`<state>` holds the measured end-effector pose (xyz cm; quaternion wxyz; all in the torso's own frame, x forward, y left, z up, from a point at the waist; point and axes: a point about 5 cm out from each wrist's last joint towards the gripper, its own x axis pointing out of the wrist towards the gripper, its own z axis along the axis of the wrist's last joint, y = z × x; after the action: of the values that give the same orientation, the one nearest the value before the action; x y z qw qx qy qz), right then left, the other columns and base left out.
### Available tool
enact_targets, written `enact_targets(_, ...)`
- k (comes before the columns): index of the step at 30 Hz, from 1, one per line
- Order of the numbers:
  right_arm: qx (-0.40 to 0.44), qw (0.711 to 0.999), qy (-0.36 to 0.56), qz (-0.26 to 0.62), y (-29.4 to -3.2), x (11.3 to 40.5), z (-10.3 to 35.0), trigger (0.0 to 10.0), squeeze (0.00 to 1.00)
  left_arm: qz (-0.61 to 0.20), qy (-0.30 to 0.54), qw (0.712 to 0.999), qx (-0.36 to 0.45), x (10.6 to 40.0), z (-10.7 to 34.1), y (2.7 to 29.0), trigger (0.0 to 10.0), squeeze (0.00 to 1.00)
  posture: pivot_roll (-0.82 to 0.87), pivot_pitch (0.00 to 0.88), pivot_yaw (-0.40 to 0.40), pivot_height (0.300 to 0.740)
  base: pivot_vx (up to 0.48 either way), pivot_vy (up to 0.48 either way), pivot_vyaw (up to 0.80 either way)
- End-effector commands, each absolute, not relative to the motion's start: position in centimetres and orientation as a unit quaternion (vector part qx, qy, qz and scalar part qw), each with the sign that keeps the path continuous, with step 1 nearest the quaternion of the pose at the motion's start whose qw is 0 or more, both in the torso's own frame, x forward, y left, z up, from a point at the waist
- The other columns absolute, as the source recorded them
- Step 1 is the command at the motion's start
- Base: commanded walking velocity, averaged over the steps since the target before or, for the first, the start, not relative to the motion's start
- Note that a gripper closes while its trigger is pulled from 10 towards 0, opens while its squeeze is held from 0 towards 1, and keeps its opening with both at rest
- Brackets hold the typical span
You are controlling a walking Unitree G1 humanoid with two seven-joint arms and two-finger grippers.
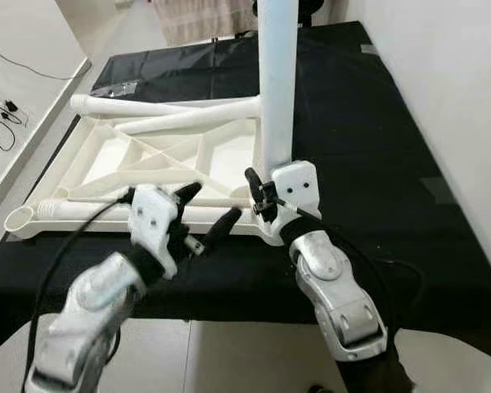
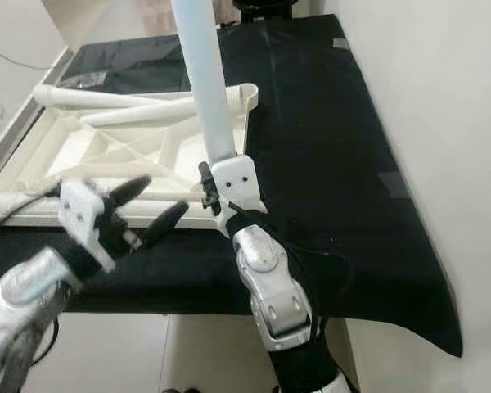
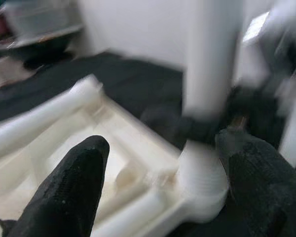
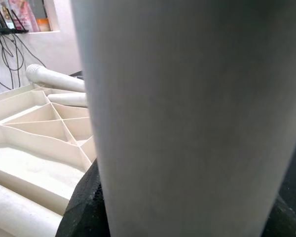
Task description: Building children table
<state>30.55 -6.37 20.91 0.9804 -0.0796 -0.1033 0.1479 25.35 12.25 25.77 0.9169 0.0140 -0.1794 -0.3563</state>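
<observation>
Item: upright table leg, white plastic tube. It stands vertical in the corner socket of the upside-down tabletop, at the tabletop's near right corner. Its long axis runs straight up, out of the top of the head views.

Item: tabletop, white, ribbed underside facing up, laid flat on the black cloth. It lies at 10 o'clock from the centre of the left eye view.

Items: two loose legs, white, laid across the far part of the tabletop, long axes running roughly 9 to 3 o'clock. One further tube end is seen at the tabletop's near left corner.

Tool: right gripper. It is clamped on the upright table leg low down, just above the socket; in the right wrist view the leg is seen pressed between the black fingers.

Tool: left gripper. Fingers are spread, nothing is held. It hovers over the tabletop's near edge; the upright leg lies at 2 o'clock from it, near but apart.

Judgement: the seating of this leg is taken to be the step in hand. The right arm is the nearer one, being already on the leg; any push or twist would have to follow the vertical axis down into the socket.
</observation>
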Motion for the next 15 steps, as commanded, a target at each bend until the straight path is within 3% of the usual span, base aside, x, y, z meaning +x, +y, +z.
enact_targets(1, -0.084, 0.982, -0.021, 0.169, -6.1, 30.8, 17.4, 10.0, 0.0, -0.402, -0.189, 0.896, -0.004, 24.7, 27.3, 12.0, 10.0, 0.0, 0.06, 0.2, 0.121, 0.74, 0.0, 0.0, 0.0)
enact_targets(6, -0.087, 0.98, -0.025, 0.178, -5.8, 31.1, 17.7, 10.0, 0.0, -0.448, -0.222, 0.866, -0.015, 25.0, 30.5, 11.5, 10.0, 0.0, 0.05, 0.186, 0.125, 0.74, 0.0, 0.0, 0.0)
enact_targets(7, -0.089, 0.979, -0.027, 0.183, -5.6, 31.2, 17.8, 10.0, 0.0, -0.453, -0.24, 0.858, -0.015, 25.4, 31.9, 11.6, 10.0, 1.0, 0.04, 0.178, 0.126, 0.74, 0.0, 0.0, 0.0)
enact_targets(15, -0.088, 0.974, -0.031, 0.204, -4.8, 31.3, 17.9, 10.0, 0.0, -0.454, -0.284, 0.844, -0.012, 27.1, 36.4, 11.6, 10.0, 1.0, 0.03, 0.164, 0.131, 0.74, 0.0, 0.0, 0.0)
